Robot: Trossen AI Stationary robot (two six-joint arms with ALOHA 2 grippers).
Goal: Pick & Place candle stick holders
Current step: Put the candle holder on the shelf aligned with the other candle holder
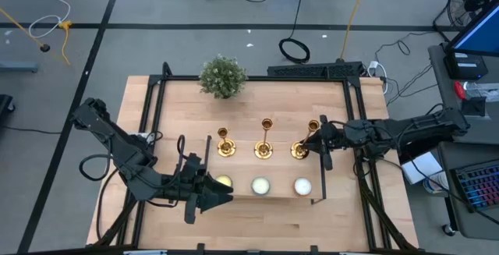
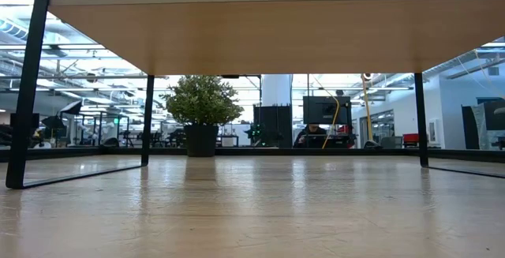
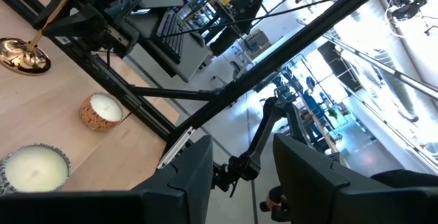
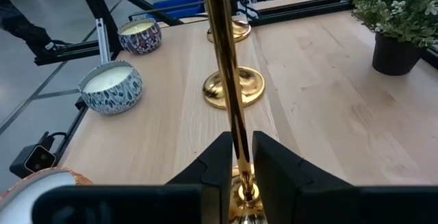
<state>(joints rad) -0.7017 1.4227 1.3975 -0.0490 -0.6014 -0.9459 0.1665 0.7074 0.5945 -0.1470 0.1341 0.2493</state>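
A pale wooden table (image 1: pixel 249 216) is noted, three gold holders in a row at its centre. The right gripper (image 1: pixel 318 139) is seen part-open around the stem of the right-hand candle stick holder (image 1: pixel 300 149) — axis upright, base at 9 o'clock of the wrist. The left gripper (image 1: pixel 222 197), part-spread and empty, waits at 7 o'clock.

- I find no text, label, brand, number or sign that I can read in any of my views.
- The candles' tins (image 4: pixel 111 85) carry only coloured patterns, no lettering.
- The screens (image 2: pixel 326 110) in the room beyond my table (image 1: pixel 257 216) are too far off to show any readable words.
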